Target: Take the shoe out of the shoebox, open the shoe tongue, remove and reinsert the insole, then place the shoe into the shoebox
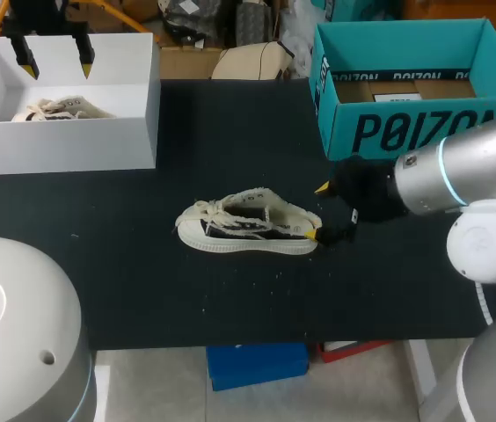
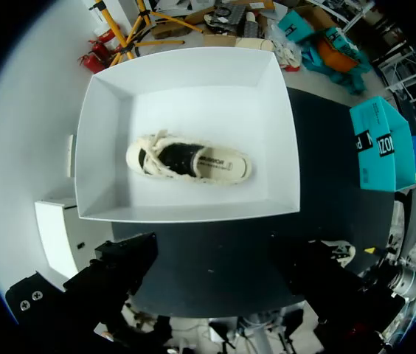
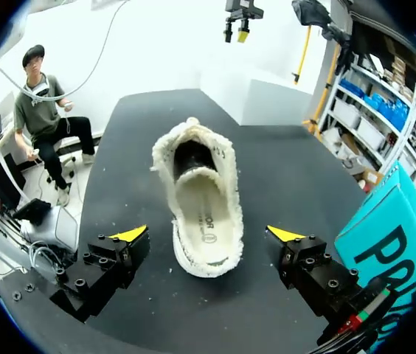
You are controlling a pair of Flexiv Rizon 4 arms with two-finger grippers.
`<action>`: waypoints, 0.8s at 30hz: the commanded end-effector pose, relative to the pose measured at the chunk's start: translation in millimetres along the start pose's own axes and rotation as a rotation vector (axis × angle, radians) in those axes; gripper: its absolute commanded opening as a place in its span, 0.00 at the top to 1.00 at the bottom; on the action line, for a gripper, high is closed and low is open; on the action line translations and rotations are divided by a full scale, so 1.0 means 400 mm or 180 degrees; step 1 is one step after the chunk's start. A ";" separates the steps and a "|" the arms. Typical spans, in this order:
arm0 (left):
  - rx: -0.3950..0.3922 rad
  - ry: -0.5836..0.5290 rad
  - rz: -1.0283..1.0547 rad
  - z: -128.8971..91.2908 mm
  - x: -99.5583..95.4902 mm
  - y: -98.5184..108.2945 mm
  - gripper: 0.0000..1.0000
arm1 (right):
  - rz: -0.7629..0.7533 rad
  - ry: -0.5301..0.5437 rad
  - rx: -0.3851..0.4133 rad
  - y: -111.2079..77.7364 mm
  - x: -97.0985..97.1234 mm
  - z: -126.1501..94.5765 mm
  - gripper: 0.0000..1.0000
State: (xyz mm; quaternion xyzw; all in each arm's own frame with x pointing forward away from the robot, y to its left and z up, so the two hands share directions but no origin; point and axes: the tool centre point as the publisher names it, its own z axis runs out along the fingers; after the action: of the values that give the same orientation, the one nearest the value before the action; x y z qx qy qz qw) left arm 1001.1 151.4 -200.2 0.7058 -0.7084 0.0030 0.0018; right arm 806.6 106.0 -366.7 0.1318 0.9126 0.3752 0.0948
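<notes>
At the upper left of the head view I have my left gripper (image 1: 54, 54) hanging over the white shoebox (image 1: 63, 141), fingers spread wide with nothing between them. The left wrist view looks straight down into that box, where a cream shoe with a dark inside (image 2: 189, 162) lies flat on the box floor. Its laced toe points toward the box's left wall and it touches none of the walls.

At the middle of the head view, a second cream shoe (image 1: 248, 224) stands on its sole on the black table (image 1: 142, 290), out of any box. Its toe is to the left, its heel to the right, and its laces are loose.

Just right of its heel is my right gripper (image 1: 317, 211), coming in from the right edge. Its yellow tips are set wide, one on either side of the heel. In the right wrist view the heel sits between the fingers (image 3: 128, 234) with a clear gap on both sides, so it holds nothing. That view shows the insole (image 3: 206, 217) lying inside the shoe.

At the upper right stands a teal shoebox (image 1: 406, 132), open at the top, well apart from the shoe.
</notes>
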 end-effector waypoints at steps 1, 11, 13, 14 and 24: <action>-0.0004 -0.0011 -0.0006 -0.001 0.002 0.001 0.00 | 0.0030 0.0016 -0.0190 -0.020 -0.008 0.045 0.00; -0.0004 -0.0011 -0.0006 -0.001 0.002 0.001 0.00 | 0.0102 0.0084 -0.0284 -0.045 -0.011 0.086 0.00; -0.0004 -0.0011 -0.0006 -0.001 0.002 0.001 0.00 | 0.0104 0.0094 -0.0288 -0.048 -0.010 0.094 0.00; -0.0004 -0.0011 -0.0006 -0.001 0.002 0.001 0.00 | 0.0106 0.0095 -0.0293 -0.048 -0.010 0.097 0.00; -0.0004 -0.0011 -0.0006 -0.001 0.002 0.001 0.00 | 0.0164 0.0141 -0.0362 -0.067 -0.010 0.136 0.00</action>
State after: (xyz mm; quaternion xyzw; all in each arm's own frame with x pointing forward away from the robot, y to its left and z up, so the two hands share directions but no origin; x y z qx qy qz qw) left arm 1001.1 151.4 -200.2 0.7058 -0.7084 0.0030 0.0018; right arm 818.0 118.4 -416.0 0.1410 0.8902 0.4273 0.0712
